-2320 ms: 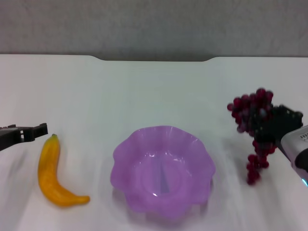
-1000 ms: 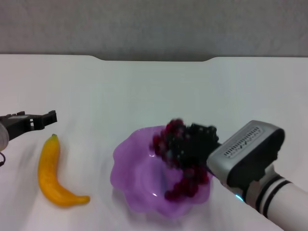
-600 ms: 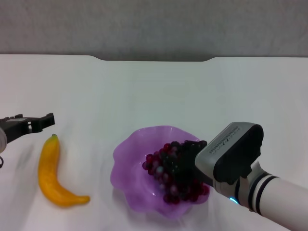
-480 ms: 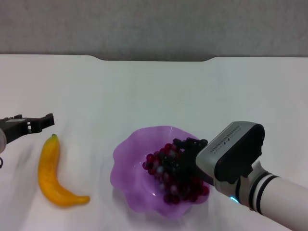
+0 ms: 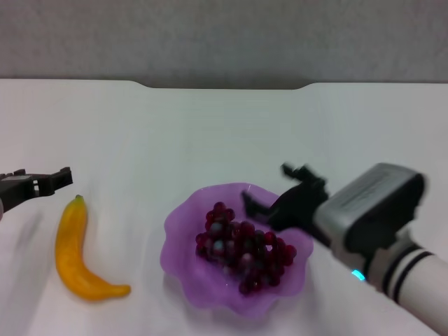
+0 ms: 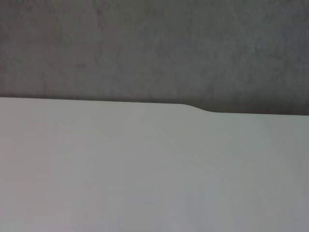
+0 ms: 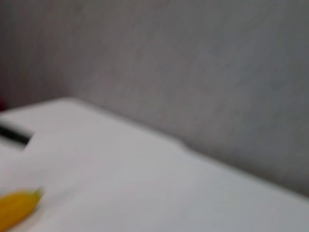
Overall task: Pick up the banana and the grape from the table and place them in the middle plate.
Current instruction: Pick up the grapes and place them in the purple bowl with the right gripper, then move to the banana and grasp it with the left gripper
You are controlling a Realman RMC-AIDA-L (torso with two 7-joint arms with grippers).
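The grape bunch (image 5: 241, 248) lies inside the purple scalloped middle plate (image 5: 180, 222), free of any gripper. My right gripper (image 5: 276, 189) is open and empty, just above the plate's far right rim. The orange-yellow banana (image 5: 75, 253) lies on the white table (image 5: 210, 133) left of the plate; its tip also shows in the right wrist view (image 7: 17, 210). My left gripper (image 5: 42, 182) is open at the left edge, just beyond the banana's stem end, not touching it.
The table's far edge has a shallow notch (image 5: 224, 85), also seen in the left wrist view (image 6: 198, 108). A grey wall stands behind it. The right arm's grey wrist (image 5: 371, 206) hangs over the table right of the plate.
My right gripper carried the grapes over the plate, lowered them in, opened and drew back up and to the right. The left gripper shifted only slightly near the banana.
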